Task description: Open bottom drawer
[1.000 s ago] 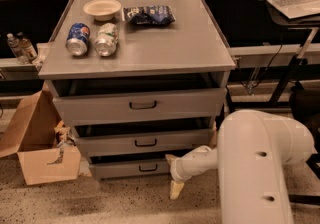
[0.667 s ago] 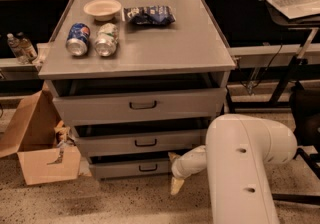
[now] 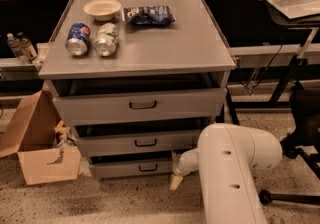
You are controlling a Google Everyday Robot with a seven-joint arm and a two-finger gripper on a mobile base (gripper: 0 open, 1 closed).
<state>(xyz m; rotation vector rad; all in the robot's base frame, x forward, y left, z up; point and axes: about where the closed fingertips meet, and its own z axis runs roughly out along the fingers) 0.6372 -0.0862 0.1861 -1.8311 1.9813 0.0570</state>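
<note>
The grey cabinet has three drawers, all pulled out a little. The bottom drawer [image 3: 132,167] is the shortest and narrowest front, with a small dark loop handle [image 3: 148,168] at mid-front. Above it are the mid-sized drawer [image 3: 135,143] and the tallest drawer [image 3: 140,105]. My gripper [image 3: 175,182] hangs at the end of the white arm [image 3: 230,168], just right of the bottom drawer's right end, near the floor and right of the handle. It holds nothing that I can see.
On the cabinet top [image 3: 165,43] lie a bowl [image 3: 102,8], two cans [image 3: 79,39] [image 3: 106,39] and a blue snack bag [image 3: 149,15]. An open cardboard box [image 3: 37,143] stands on the floor at left. A chair base [image 3: 295,168] is at right.
My arm has swung left and lower, so it fills less of the lower right. The gripper stays by the bottom drawer's right end. The drawers have not moved.
</note>
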